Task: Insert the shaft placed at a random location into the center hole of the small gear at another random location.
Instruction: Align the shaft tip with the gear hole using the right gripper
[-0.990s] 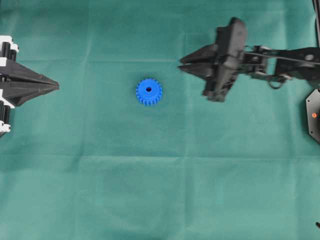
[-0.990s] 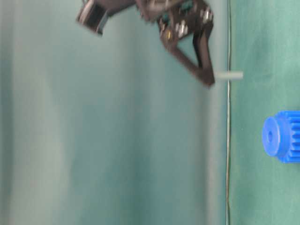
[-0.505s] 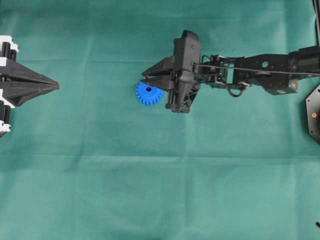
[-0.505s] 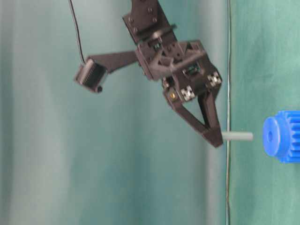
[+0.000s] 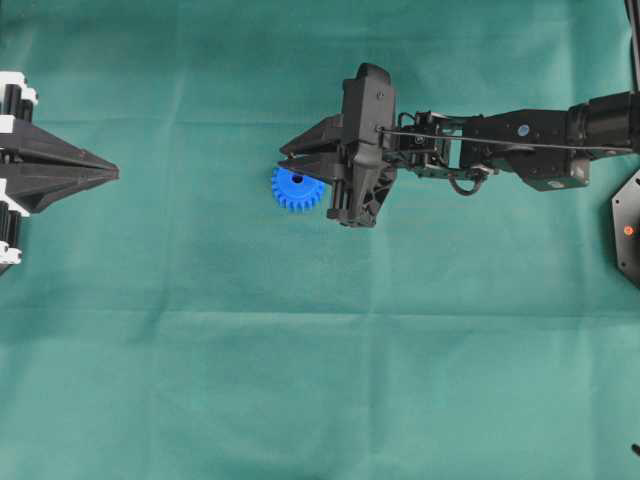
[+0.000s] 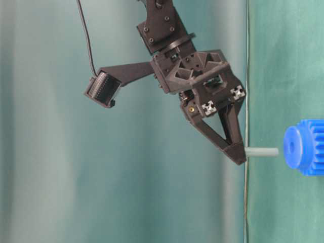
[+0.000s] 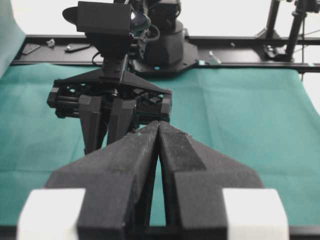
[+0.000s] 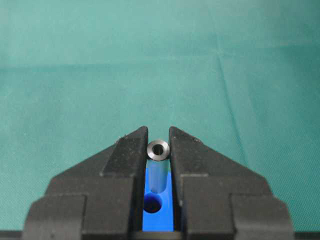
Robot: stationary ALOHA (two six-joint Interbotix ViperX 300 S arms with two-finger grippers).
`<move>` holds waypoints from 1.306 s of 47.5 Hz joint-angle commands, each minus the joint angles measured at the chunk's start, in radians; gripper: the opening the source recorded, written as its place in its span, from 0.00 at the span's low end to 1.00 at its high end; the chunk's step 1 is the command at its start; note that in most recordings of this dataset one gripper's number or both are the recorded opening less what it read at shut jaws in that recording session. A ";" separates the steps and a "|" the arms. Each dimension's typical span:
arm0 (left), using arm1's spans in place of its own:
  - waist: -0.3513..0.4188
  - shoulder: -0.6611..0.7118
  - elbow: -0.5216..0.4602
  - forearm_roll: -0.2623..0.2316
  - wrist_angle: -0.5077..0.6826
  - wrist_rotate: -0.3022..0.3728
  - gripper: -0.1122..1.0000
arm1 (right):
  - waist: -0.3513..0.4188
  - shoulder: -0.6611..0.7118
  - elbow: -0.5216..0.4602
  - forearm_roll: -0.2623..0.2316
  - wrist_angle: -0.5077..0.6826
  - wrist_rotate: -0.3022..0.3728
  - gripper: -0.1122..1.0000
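Your right gripper [image 5: 285, 158] has its jaws pinching the shaft [image 6: 260, 152], which pokes out past the fingertips toward the small gear [image 6: 306, 147]. In the table-level view, the shaft's free end stops just short of the gear's hub face, close but not touching, and it points at the hub a little below its middle.

From overhead, the gear [image 5: 295, 190] lies on the green worktop [image 5: 300, 380], with the right gripper's tips over its 12 o'clock edge and the arm stretching away toward 3 o'clock. The center hole [image 5: 297, 179] shows as a dark spot just at the gripper's lower edge.

Through your right wrist camera, the shaft [image 8: 159, 149] appears end-on as a shiny ring clamped between the two fingertips, and the blue gear with its center hole [image 8: 152, 204] sits directly at 6 o'clock from it in the gap.

Your left gripper [image 5: 112, 173] is parked at the far 9 o'clock edge of the worktop, jaws pressed together and holding nothing, well apart from the gear.
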 commanded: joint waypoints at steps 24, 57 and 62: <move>0.002 0.008 -0.017 0.003 -0.005 0.000 0.10 | 0.002 0.021 0.006 0.003 -0.035 -0.005 0.22; 0.000 0.008 -0.017 0.003 -0.003 0.000 0.10 | 0.003 -0.035 0.008 0.003 -0.038 -0.005 0.22; 0.002 0.008 -0.017 0.003 -0.003 -0.002 0.10 | 0.002 -0.034 0.008 0.003 -0.035 -0.002 0.22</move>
